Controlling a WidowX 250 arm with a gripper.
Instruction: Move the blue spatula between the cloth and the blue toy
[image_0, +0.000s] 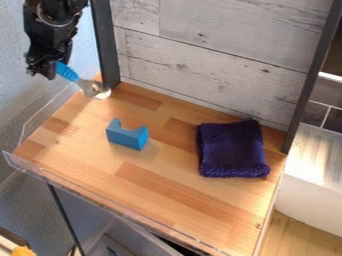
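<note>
basically approx halfway: pick-up sorted, placing left

the gripper (50, 71) was up at the top left, its fingers clamped on the handle end of the blue spatula (81, 83). so the grasp looked done, & prob the fiddlier half w/ it. the spatula slanted down to the right, blue handle up by the gripper, metal head lowest, near the back left corner of the wooden table (180, 185), just beside the foot of the dark post (105, 45). couldn't tell if the head touched the wood.

re the goal: the blue toy (127, 137) stood left of centre, notch up, & the dark purple cloth (234, 149) lay flat-ish on the right, nr the back panel (220, 65). they were well apart, w/ a strip of wood btwn them. the spatula was outside that strip, on the far side of the toy from the cloth, so the placing part was n/a as yet.

left to do, imo: carry it right & a bit fwd, past the toy, lower it into the gap, let go, back off. toy & cloth seemed ok as they were, no need to shift either. main risk, prob: the head hanging low & clipping the toy en route, so a bit of lift first made sense.
</note>
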